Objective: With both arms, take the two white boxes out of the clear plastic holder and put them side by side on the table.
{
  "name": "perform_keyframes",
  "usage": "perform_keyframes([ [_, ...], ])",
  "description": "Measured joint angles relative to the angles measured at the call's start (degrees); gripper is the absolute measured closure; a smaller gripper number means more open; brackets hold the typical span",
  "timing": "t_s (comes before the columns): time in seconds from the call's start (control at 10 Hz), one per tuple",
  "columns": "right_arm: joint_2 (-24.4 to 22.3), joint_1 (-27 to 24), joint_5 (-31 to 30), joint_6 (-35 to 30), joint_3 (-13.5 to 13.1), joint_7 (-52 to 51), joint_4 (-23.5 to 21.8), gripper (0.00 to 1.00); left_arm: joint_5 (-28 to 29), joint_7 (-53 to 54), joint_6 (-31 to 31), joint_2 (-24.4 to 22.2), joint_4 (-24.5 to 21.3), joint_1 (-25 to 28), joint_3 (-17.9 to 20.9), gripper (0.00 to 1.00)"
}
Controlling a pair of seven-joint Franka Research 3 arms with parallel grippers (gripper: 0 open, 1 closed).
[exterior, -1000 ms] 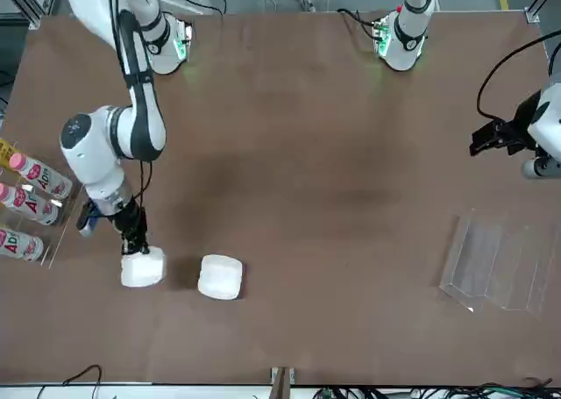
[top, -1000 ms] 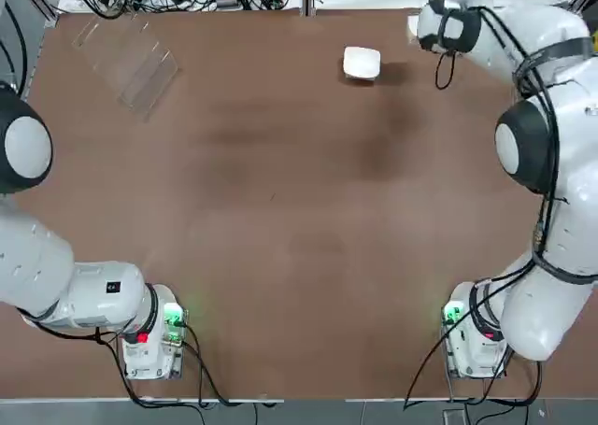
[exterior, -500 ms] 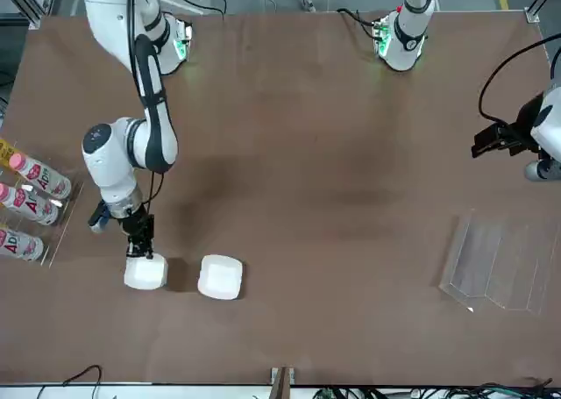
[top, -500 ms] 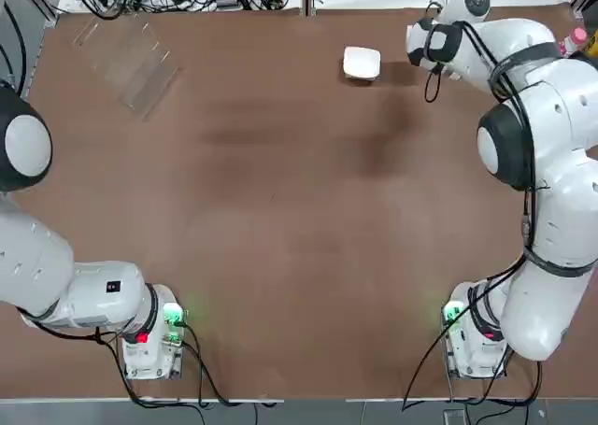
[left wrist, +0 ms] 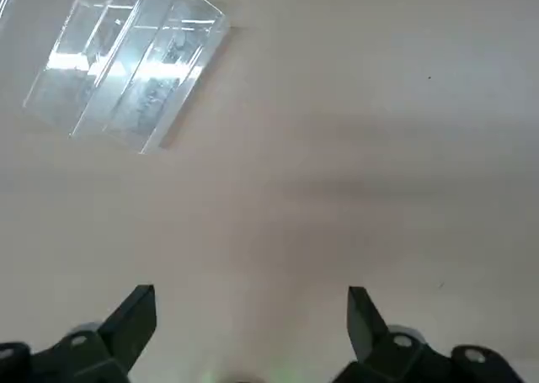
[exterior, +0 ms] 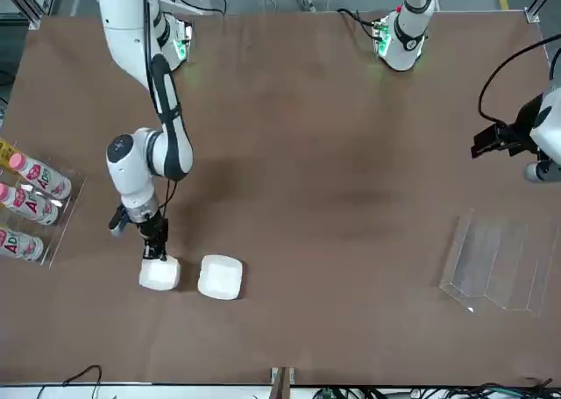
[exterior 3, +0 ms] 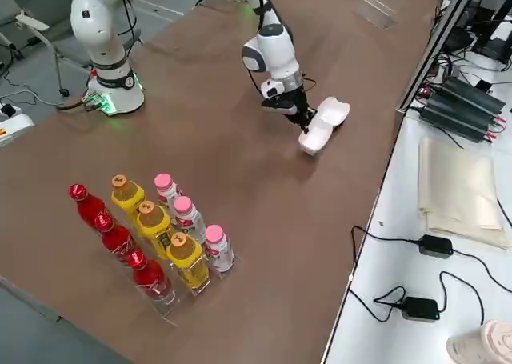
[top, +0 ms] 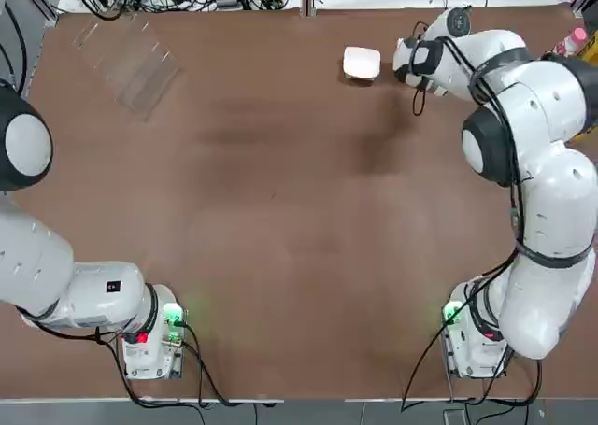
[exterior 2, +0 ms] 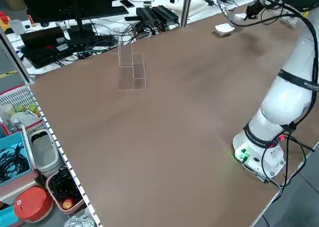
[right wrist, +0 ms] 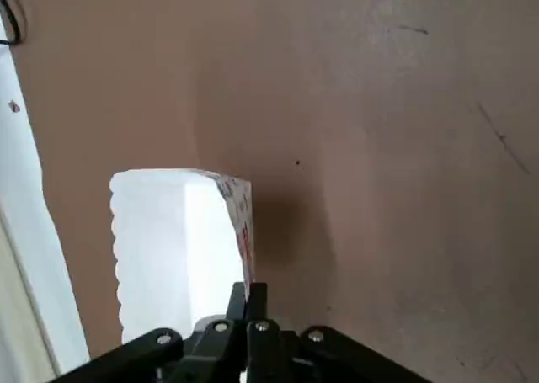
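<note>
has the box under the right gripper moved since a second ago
Yes. In the front view the smaller white box under the shut right gripper has been lowered toward the larger white box, which stayed put, narrowing their gap.

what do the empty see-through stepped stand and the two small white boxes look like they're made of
The empty see-through stepped stand looks like clear glossy acrylic: the brown table shows through it and its edges and flat faces glint. The two small white boxes look like matte white plastic or card, with rounded corners and no shine; which one, the look leaves open.
</note>
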Motion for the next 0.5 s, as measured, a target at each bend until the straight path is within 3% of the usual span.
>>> perform_keyframes([
  [0.5, 2.82, -0.80, 0.58, 4.46, 2.63, 0.16, 0.41, 0.99, 0.00, 0.30, 0.00, 0.13, -0.37, 0.84, 0.06, 0.00],
])
